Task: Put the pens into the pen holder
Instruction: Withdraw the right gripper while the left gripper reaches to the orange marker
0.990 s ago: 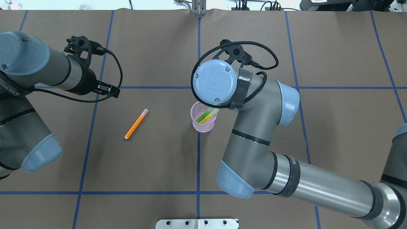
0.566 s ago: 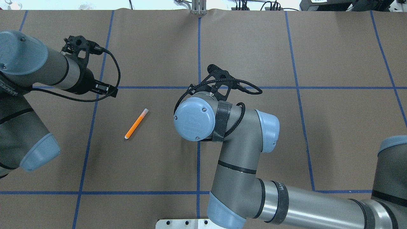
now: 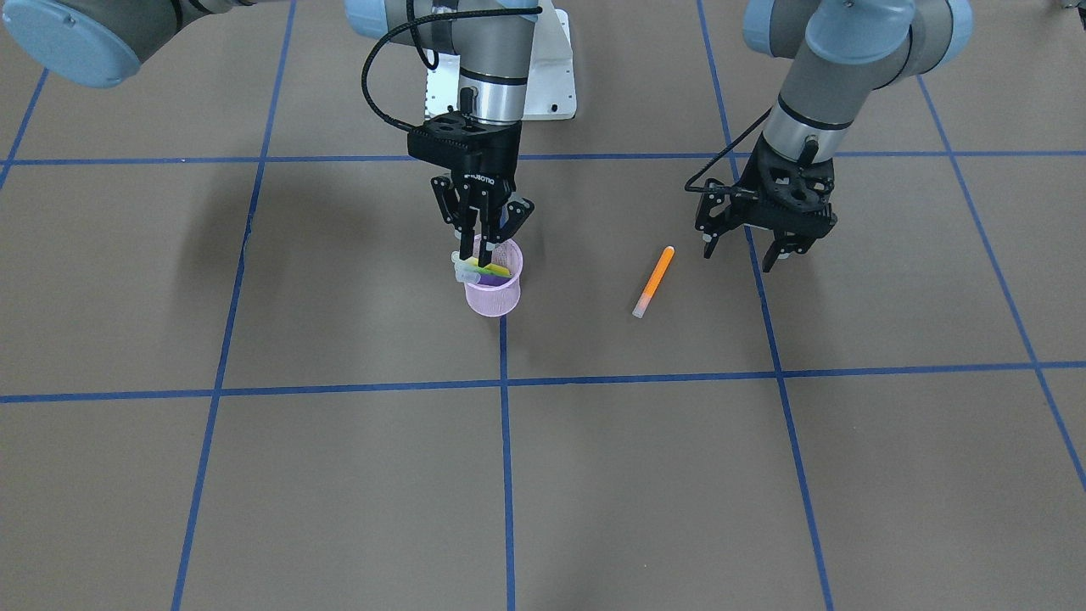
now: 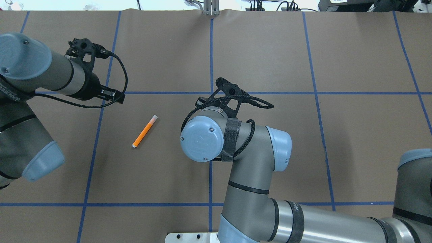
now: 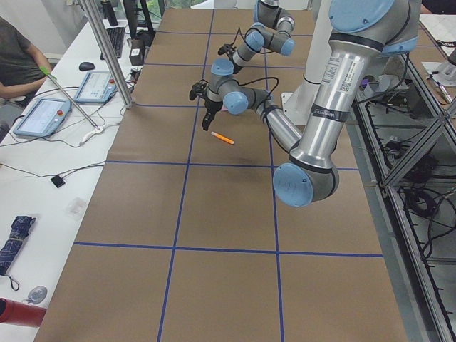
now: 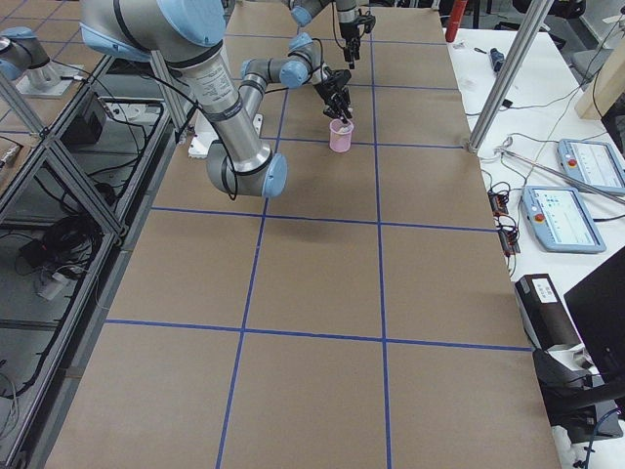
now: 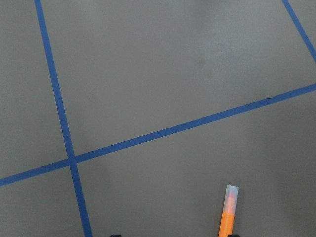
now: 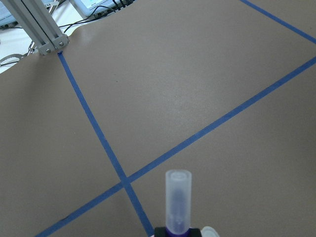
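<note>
Nearly still now, my right claw, clamped on the pale-capped purple pen, hangs directly over the pink wire-mesh cup. The slim orange pen lies slantwise on the desk, just cupward of my spread left claw.

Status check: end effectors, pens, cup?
Right end effector shut on purple pen, at cup mouth. Left end effector open, beside orange pen lying on table. Yellow pen in cup. Nothing blocking.
</note>
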